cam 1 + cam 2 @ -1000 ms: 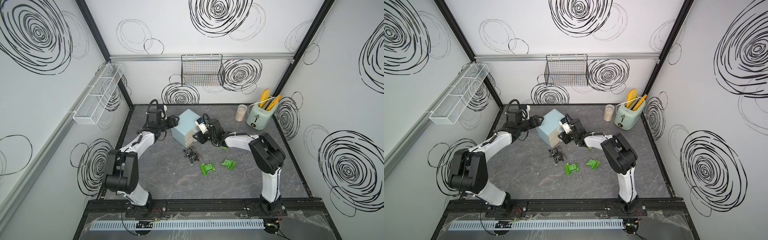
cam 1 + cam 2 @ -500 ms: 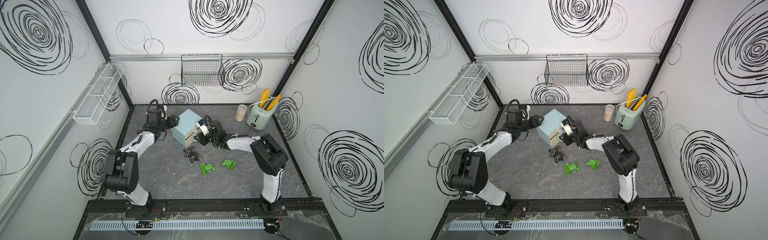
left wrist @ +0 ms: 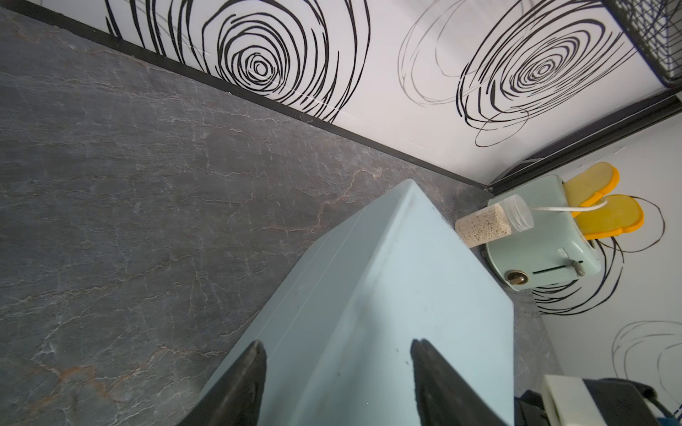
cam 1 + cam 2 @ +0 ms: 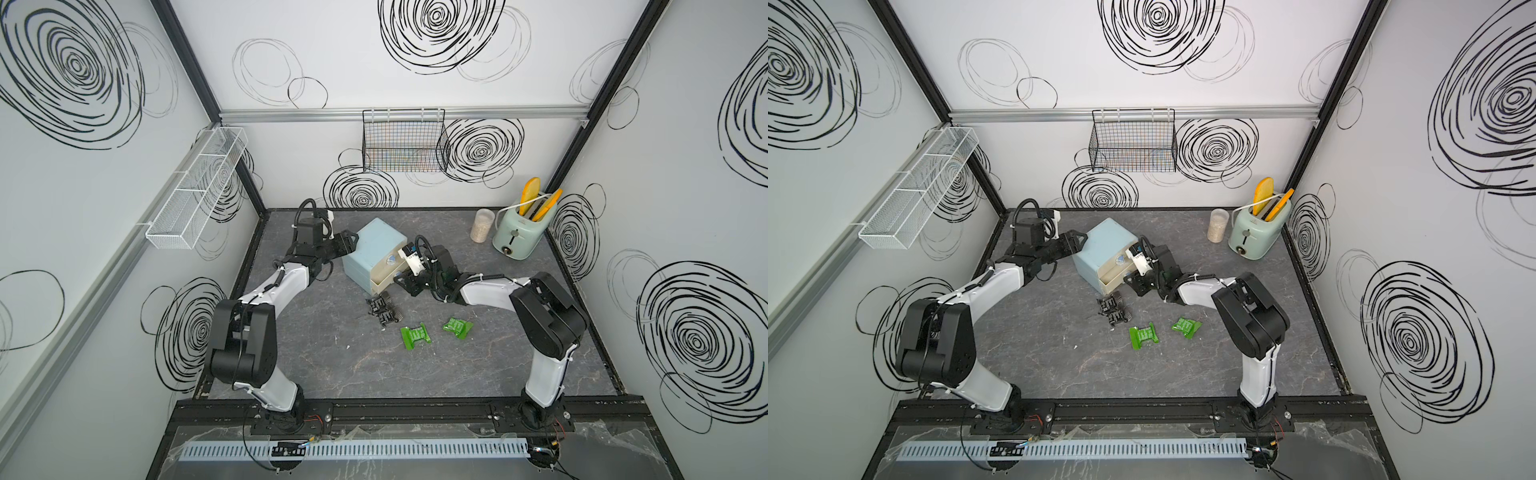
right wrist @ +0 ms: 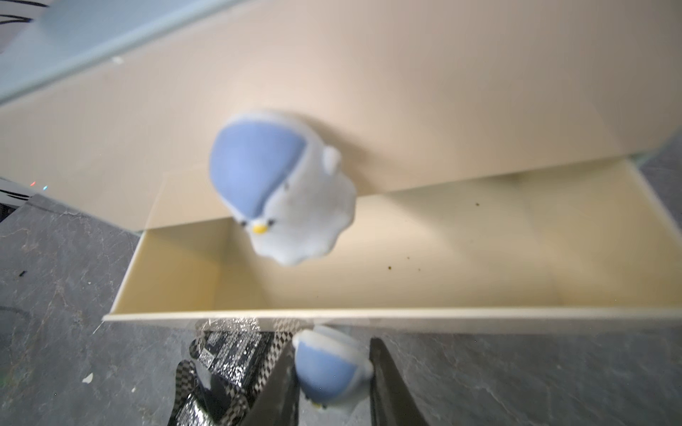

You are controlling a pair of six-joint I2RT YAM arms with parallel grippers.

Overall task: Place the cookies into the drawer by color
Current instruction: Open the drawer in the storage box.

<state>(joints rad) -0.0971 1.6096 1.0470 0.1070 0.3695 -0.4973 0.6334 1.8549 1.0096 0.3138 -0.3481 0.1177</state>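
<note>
The fingers of the right gripper (image 5: 331, 348) pinch the knob (image 5: 328, 376) of the lower drawer (image 5: 406, 314). The drawer stands pulled out just beyond the fingertips, and its bottom is empty. Two black cookies (image 5: 225, 350) lie just beside one finger, and two green cookies (image 4: 415, 337) lie farther off behind the gripper. The left gripper (image 3: 337, 346) has its fingers spread over the rear edge of the cabinet (image 3: 406, 280). I judge that no visible packet is sorted yet, so at least five are left, one hidden under the right arm.

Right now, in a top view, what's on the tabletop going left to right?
Pale-blue cabinet → green packet → second green packet → jar → toaster. Black packets skipped: they overlap the cabinet's span.
</note>
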